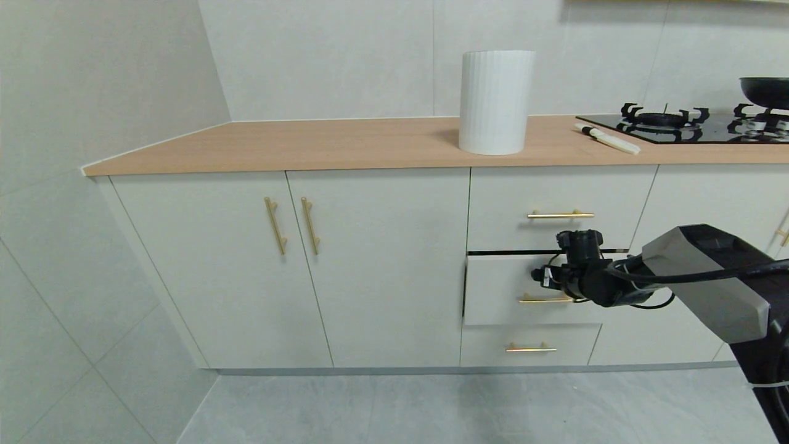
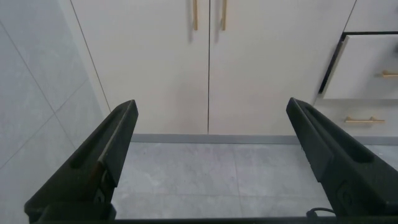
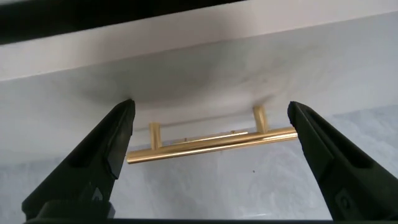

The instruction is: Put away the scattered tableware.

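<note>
Your right pincer (image 1: 543, 277) is spread wide, directly in front of the slim brass bar handle (image 3: 211, 144) on the white middle drawer (image 1: 496, 290), which stands slightly ajar. The bar's long axis runs 9 to 3 o'clock, along the gap between the fingers rather than across it. I judge you'd need to roll the wrist before gripping.

The cream-white slim knife (image 1: 607, 139) lies on the wooden desk (image 1: 308, 145) at 1 o'clock from this pincer, angled 10 to 4.

The right arm is nearer. Your left pincer (image 2: 211, 106) is also wide and holds nothing.
</note>
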Robot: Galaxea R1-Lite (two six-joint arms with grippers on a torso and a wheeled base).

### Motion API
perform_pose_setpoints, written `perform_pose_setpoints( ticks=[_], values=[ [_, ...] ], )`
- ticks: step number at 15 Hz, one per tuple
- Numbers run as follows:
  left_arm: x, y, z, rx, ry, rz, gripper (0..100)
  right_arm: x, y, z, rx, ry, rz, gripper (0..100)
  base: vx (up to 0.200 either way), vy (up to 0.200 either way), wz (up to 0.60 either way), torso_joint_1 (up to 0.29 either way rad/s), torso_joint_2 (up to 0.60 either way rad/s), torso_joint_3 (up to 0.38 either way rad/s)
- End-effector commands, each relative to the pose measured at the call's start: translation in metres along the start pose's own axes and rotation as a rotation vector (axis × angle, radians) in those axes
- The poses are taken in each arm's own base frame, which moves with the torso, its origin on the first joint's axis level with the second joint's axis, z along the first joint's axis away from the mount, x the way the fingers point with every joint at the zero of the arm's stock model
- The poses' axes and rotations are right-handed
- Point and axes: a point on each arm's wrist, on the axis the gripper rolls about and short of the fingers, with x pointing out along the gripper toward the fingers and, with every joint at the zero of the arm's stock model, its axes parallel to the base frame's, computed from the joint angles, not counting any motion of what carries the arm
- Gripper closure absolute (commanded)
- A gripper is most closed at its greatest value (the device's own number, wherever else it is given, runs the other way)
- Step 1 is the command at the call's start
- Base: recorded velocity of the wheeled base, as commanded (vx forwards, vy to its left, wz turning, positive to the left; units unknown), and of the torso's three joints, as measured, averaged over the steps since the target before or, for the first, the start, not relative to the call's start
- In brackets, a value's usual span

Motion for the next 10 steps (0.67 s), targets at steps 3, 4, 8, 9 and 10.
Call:
perform_pose_setpoints(
  ticks=[3,4,8,9,10],
  values=[
    [0.0,0.0,0.0,0.0,0.0,0.001,0,0.008,0.0,0.007,0.069,-0.042,-0.024,0,0.0,0.0,0.0,0.0,0.0,0.0],
    [0.0,0.0,0.0,0.0,0.0,0.001,0,0.01,-0.001,0.006,0.072,-0.044,-0.027,0,0.0,0.0,0.0,0.0,0.0,0.0],
    [0.0,0.0,0.0,0.0,0.0,0.001,0,0.018,-0.001,0.006,0.077,-0.058,-0.034,0,0.0,0.0,0.0,0.0,0.0,0.0],
    [0.0,0.0,0.0,0.0,0.0,0.001,0,0.02,-0.002,0.007,0.085,-0.065,-0.039,0,0.0,0.0,0.0,0.0,0.0,0.0],
    [0.0,0.0,0.0,0.0,0.0,0.001,0,0.021,-0.002,0.01,0.1,-0.076,-0.04,0,0.0,0.0,0.0,0.0,0.0,0.0]
  ],
)
